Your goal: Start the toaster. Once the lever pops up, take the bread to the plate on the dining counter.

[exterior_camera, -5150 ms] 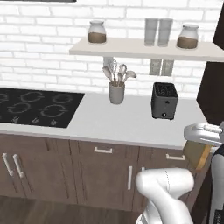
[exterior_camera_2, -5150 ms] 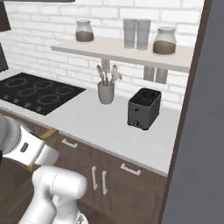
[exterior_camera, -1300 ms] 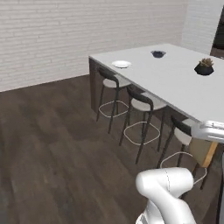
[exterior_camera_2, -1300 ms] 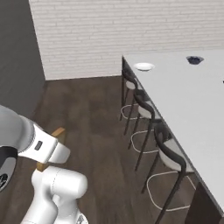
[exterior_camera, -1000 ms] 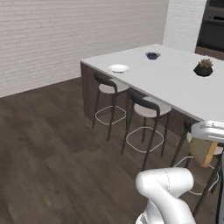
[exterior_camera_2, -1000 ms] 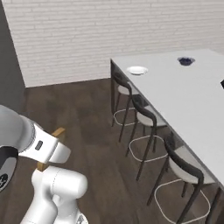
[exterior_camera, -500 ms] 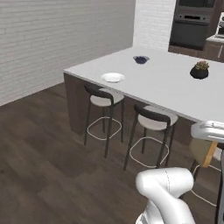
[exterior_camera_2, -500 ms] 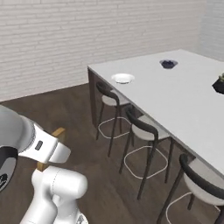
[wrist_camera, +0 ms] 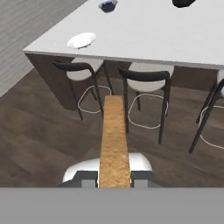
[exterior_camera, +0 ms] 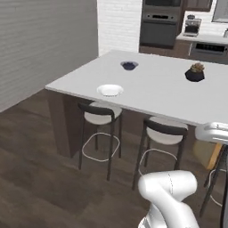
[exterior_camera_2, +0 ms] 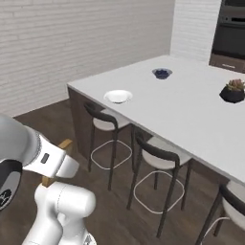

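While the claw (wrist_camera: pixel 114 177) grips the bread (wrist_camera: pixel 114 140) edge-on, the plate (wrist_camera: pixel 81 40) waits ahead.
Seen from the hand, the plate sits at eleven o'clock on the white surface (wrist_camera: pixel 148 39), well apart.

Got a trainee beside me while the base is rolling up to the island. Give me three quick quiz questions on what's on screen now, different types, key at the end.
1. True or false: the plate already has food on it.
2. What do the jaws hold in the hand view? A) a bowl B) the bread C) a potted plant
3. Which lies nearer the counter's stool-side edge, the plate or the dark blue bowl?

Key: 1 false. 2 B, seen edge-on. 3 the plate, on the dining counter.
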Controlling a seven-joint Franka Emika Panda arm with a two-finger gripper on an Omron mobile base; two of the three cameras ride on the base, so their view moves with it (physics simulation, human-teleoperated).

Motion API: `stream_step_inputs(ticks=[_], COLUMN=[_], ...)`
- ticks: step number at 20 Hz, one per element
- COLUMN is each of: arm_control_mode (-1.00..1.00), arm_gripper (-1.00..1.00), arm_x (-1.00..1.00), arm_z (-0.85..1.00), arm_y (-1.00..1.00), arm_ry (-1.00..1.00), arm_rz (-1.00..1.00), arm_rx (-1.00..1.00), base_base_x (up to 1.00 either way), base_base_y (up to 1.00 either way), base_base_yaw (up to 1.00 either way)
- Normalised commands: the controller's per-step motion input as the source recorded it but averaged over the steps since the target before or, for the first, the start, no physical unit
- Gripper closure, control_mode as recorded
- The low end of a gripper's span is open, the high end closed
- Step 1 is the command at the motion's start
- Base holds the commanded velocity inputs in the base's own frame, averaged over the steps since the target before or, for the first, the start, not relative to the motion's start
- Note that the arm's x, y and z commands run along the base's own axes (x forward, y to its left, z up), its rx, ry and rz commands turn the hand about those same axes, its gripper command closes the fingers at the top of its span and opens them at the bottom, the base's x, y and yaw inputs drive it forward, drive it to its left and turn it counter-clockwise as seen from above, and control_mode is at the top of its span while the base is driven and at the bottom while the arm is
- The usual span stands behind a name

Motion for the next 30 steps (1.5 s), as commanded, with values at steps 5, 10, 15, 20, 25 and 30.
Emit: stream_step_inputs(ticks=[5,10,15,20,25,30], arm_control_mode=[1.0,1.0,1.0,1.0,1.0,1.0], arm_gripper=[1.0,1.0,1.0,1.0,1.0,1.0], arm_x=[0.0,0.0,0.0,0.0,0.0,0.0], arm_z=[0.0,0.0,0.0,0.0,0.0,0.0], arm_y=[0.0,0.0,0.0,0.0,0.0,0.0], arm_ry=[0.0,0.0,0.0,0.0,0.0,0.0], arm_rz=[0.0,0.0,0.0,0.0,0.0,0.0], arm_rx=[0.0,0.0,0.0,0.0,0.0,0.0], base_base_x=[1.0,1.0,1.0,1.0,1.0,0.97], base_base_y=[1.0,1.0,1.0,0.77,0.32,0.07], base_base_yaw=[-0.45,-0.36,-0.32,-0.26,-0.16,-0.15])
